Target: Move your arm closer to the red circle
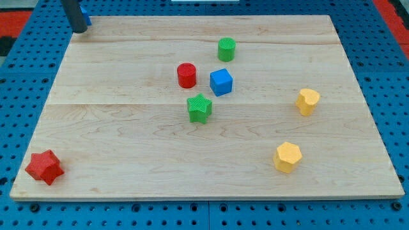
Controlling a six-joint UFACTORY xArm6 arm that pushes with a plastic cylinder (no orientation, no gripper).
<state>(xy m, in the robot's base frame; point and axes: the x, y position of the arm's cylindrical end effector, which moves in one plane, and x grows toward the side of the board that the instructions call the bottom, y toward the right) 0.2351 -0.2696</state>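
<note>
Dark and straight, the rod comes down at the view's top left corner, and my tip (79, 29) sits just at the far left edge of the pale wooden tabletop (128, 134). A small blue object (85, 17) shows right behind the rod, too hidden to name its shape. This arm carries no pincer, so nothing opens or closes; the rod end is all that works.

From my tip, the short red cylinder block, the task's red circle (186, 75), lies toward the view's right and somewhat toward the view's bottom, well apart from the tip. Bare wood fills the stretch between them, so I judge a straight diagonal slide would reach it without touching any other block.

Just beyond the red circle, on its right, stands the blue cube block (221, 82), near but not touching. Below the two of them sits the green star-shaped block (199, 107), and above the cube the green cylinder block (226, 48). Approaching from the left keeps all three on the far side.

Farther out, two yellow blocks, one (307, 101) above the other (287, 157), sit at the view's right, and a red star-shaped block (44, 167) rests at the bottom left corner.
</note>
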